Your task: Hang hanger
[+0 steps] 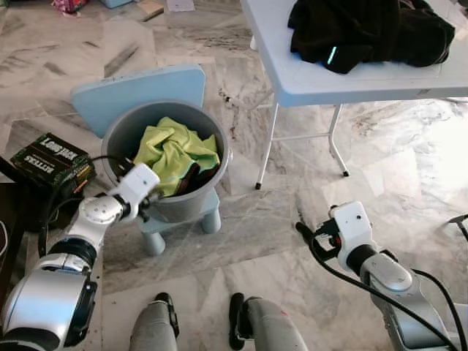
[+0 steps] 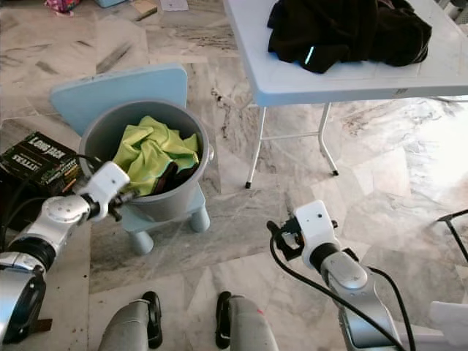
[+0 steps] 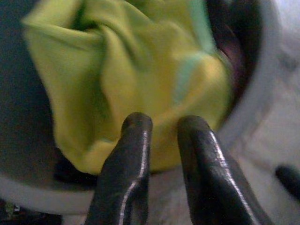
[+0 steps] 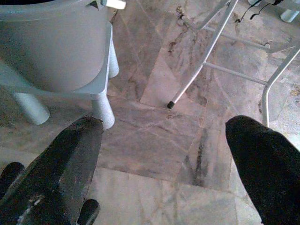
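Left eye view: grey bucket [image 1: 221, 150] sits on a small light-blue chair [image 1: 139, 91] on the marble floor [image 1: 241, 248]. A yellow-green cloth [image 1: 172, 150] is bunched inside the bucket, with a dark item [image 1: 191, 178] tucked against its near right side; cannot tell if that is the hanger, too little of it shows. Left end effector [image 3: 161, 124] is at the bucket's near left rim, pointed in at the cloth. Its two fingers [image 3: 129, 154] are slightly apart with a narrow gap, gripping nothing. Right end effector [image 4: 164, 126] hangs low over bare floor, right of the chair and well apart from the bucket, fingers spread wide, holding nothing. White folding surface [image 1: 329, 84] stands far right, with a heap of black clothing [image 1: 365, 29] on top. Black printed box [image 1: 51, 161] lies on the floor left of the chair. Robot's feet [image 1: 235, 318] show at the near edge.
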Robot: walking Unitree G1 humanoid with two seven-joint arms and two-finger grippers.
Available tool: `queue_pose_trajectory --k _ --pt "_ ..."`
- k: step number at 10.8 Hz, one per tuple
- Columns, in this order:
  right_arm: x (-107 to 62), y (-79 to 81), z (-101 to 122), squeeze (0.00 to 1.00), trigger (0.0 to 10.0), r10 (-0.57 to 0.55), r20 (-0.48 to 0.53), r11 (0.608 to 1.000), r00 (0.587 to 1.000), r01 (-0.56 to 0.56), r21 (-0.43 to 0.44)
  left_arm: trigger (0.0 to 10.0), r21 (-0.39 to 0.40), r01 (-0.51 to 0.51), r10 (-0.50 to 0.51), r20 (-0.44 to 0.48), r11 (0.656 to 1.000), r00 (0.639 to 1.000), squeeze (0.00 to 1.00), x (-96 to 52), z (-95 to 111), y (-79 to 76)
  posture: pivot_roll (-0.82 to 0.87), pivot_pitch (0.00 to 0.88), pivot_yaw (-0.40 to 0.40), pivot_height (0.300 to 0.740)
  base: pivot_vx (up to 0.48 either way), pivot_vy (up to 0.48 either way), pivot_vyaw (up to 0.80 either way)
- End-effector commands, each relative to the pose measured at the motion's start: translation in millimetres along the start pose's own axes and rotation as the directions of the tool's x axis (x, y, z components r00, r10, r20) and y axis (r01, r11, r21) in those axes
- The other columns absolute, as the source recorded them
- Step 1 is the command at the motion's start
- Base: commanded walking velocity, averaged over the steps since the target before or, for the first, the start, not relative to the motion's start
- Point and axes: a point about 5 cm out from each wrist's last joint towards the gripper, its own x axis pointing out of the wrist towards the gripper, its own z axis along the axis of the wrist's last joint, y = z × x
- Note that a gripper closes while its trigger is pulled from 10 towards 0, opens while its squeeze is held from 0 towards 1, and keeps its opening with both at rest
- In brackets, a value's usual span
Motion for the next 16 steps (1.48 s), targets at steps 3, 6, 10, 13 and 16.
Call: queue_pose_trajectory --k 3,6,10,13,16 --pt "0.0 0.0 -4.2 0.0 10.0 -0.005 -0.014 1.0 1.0 0.005 0.0 0.0 -0.222 -0.108 0.118 0.03 0.969 0.993 0.0 1.5 2.2 6.3 -0.21 0.223 -0.123 0.74 0.0 0.0 0.0" --pt "1.5 0.1 -3.8 0.0 10.0 -0.005 -0.01 1.0 1.0 0.005 -0.004 0.0 -0.157 -0.077 0.081 0.022 0.985 0.996 0.0 0.3 -2.3 1.3 -0.21 0.223 -0.122 0.74 0.0 0.0 0.0" --pt "4.1 9.1 -7.5 0.0 10.0 0.009 -0.009 1.0 1.0 -0.009 0.011 10.0 0.114 -0.052 0.045 0.07 0.992 0.997 1.0 -15.3 -9.1 3.0 -0.16 0.231 -0.108 0.74 0.0 0.0 0.0" --pt "3.7 12.3 -7.4 0.0 10.0 0.02 -0.006 1.0 1.0 -0.019 0.022 10.0 0.098 -0.057 0.051 0.057 0.994 0.997 1.0 -25.5 -31.4 -10.9 -0.15 0.243 -0.113 0.74 0.0 0.0 0.0" --pt "-8.3 6.9 -12.4 0.0 10.0 0.006 -0.026 1.0 1.0 -0.006 0.01 10.0 0.151 -0.154 0.131 0.15 0.977 0.98 1.0 -19.0 -6.9 -1.0 -0.2 0.259 -0.124 0.74 0.0 0.0 0.0"
